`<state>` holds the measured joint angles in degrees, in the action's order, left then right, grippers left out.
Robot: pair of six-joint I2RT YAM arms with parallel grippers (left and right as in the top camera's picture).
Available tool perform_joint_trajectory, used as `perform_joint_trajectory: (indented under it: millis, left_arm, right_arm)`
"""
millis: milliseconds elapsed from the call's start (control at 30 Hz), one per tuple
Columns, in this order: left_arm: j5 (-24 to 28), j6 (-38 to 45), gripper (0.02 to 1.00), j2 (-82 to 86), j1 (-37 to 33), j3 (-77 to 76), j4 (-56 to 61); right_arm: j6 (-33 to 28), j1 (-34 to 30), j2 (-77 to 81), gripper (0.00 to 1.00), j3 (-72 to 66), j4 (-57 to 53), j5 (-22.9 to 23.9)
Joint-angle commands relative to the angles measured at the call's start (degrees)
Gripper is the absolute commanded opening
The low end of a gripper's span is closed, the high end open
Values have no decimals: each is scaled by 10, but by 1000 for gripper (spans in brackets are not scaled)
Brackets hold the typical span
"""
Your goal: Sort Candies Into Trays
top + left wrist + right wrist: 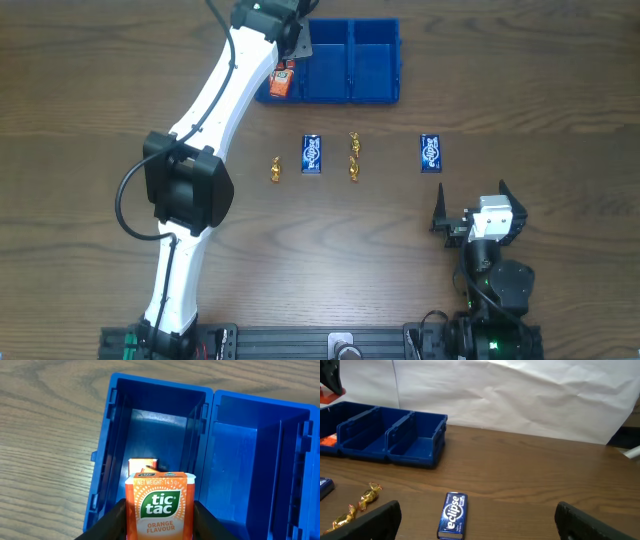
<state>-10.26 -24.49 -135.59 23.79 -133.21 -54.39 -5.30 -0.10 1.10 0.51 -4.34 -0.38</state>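
Observation:
My left gripper (160, 522) is shut on an orange candy box (160, 507), held upright over the leftmost compartment of the blue tray (250, 445). A second orange box (142, 465) lies inside that compartment. From above, the left gripper (285, 68) and its box (282, 82) are at the tray's (372, 62) left end. On the table lie two blue gum packs (312, 154) (431, 153) and three gold wrapped candies (277, 170) (354, 145) (354, 171). My right gripper (472, 202) stands open near the table's front, short of the right gum pack (453, 516).
The tray's middle and right compartments (378, 50) look bare. In the right wrist view, gold candies (369, 494) lie to the left of the gum pack. Bare wood surrounds the row of candies.

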Motion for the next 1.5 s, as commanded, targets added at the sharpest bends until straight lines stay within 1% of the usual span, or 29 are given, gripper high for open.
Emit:
perform_joint_trajectory:
  millis: [33, 700, 933, 1033, 1200, 1367, 1500]
  left_arm:
    - [6, 8, 272, -21, -5, -1, -1]
    - [16, 7, 275, -37, -22, -1, -13]
    - [16, 7, 321, -38, -22, -1, -9]
    - [16, 7, 380, -38, -23, -1, -2]
    - [16, 7, 419, -38, -24, -1, 11]
    - [16, 7, 492, -38, -24, -1, 12]
    - [16, 7, 496, -38, -24, -1, 12]
  right_arm:
    - [-8, 0, -1, 998, 0, -5, 2]
    - [-8, 0, -1, 998, 0, -5, 2]
    - [-8, 0, -1, 998, 0, -5, 2]
    - [-8, 0, -1, 996, 0, -5, 2]
    - [-8, 0, -1, 998, 0, -5, 2]
    - [-8, 0, -1, 998, 0, -5, 2]
    - [-8, 0, -1, 998, 0, -5, 2]
